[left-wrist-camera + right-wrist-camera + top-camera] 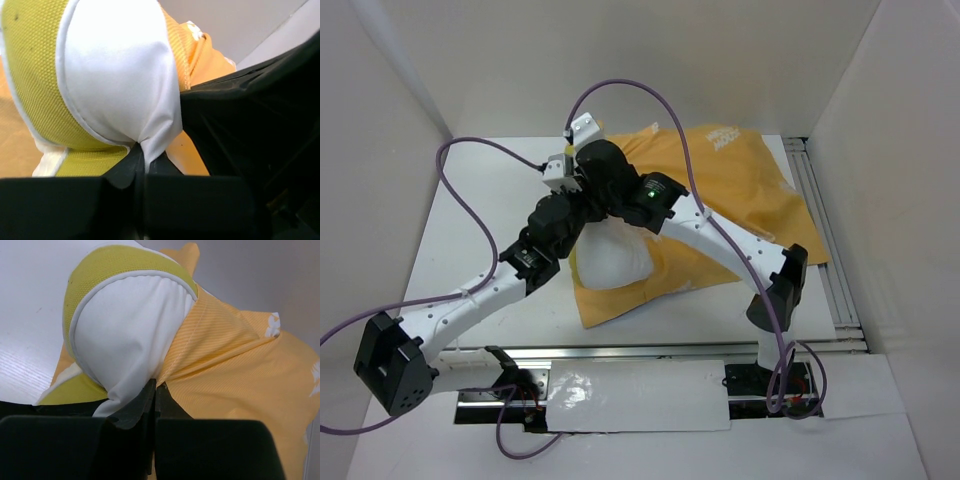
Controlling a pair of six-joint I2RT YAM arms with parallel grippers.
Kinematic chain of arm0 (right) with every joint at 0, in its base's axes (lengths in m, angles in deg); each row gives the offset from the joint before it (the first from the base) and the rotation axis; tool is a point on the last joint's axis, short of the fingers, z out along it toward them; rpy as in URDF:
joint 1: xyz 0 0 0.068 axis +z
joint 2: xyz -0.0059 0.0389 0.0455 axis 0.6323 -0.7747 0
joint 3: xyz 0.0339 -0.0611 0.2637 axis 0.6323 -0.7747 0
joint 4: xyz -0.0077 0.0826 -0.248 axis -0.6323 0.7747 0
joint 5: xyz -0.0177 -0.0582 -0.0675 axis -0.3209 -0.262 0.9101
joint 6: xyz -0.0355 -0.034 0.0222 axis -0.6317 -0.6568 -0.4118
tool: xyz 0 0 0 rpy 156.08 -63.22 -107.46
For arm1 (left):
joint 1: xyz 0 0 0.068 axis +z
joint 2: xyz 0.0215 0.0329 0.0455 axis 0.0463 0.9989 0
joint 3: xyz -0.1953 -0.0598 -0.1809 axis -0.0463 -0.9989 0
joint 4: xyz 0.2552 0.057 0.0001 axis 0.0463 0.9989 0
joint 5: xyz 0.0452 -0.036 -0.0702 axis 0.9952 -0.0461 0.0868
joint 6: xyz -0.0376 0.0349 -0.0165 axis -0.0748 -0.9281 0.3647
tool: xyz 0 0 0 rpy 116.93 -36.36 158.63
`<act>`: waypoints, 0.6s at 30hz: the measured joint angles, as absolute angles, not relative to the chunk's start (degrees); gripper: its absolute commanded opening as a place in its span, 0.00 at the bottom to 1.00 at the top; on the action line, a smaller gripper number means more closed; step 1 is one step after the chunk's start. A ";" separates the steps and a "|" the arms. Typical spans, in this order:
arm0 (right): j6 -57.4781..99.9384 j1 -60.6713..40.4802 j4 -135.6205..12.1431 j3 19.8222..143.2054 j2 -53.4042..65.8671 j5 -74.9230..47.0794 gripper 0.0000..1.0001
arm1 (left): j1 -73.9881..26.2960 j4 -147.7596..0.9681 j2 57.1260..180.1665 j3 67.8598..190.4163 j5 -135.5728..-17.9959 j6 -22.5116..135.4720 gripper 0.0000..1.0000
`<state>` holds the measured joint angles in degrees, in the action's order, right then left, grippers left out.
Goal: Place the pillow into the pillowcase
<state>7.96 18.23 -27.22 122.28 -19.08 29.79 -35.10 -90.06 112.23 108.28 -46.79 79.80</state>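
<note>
The mustard-orange pillowcase (740,190) lies flat across the table's far right. The white pillow (612,262) with a yellow edge sticks out of its near opening. Both arms cross above it. My left gripper (142,152) is shut on a pinch of the pillow's white cloth (120,75). My right gripper (156,387) is shut on the pillowcase's hem (225,365), right where it meets the pillow (125,335). In the top view both sets of fingers are hidden under the wrists.
The right arm's black body (260,130) fills the right of the left wrist view, close beside the left gripper. Purple cables (470,210) loop over the table's left and back. White walls enclose the table; a metal rail (825,240) runs along the right.
</note>
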 measured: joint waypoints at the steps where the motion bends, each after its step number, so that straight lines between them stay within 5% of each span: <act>1: 7.96 18.23 -27.09 122.28 -19.12 30.38 0.00 | -35.30 -90.14 112.43 108.23 -46.13 80.23 0.22; 6: 10.23 17.57 -27.83 120.77 -19.82 29.66 0.00 | -35.50 -83.89 112.36 108.19 -41.21 83.38 0.71; 8: 12.28 16.70 -28.99 120.62 -20.15 26.23 0.02 | -35.48 -76.90 112.89 108.15 -40.03 83.36 0.99; 18: 19.37 12.15 -34.98 113.21 -24.30 8.94 0.06 | -34.93 -54.43 109.37 104.63 -37.04 87.05 1.00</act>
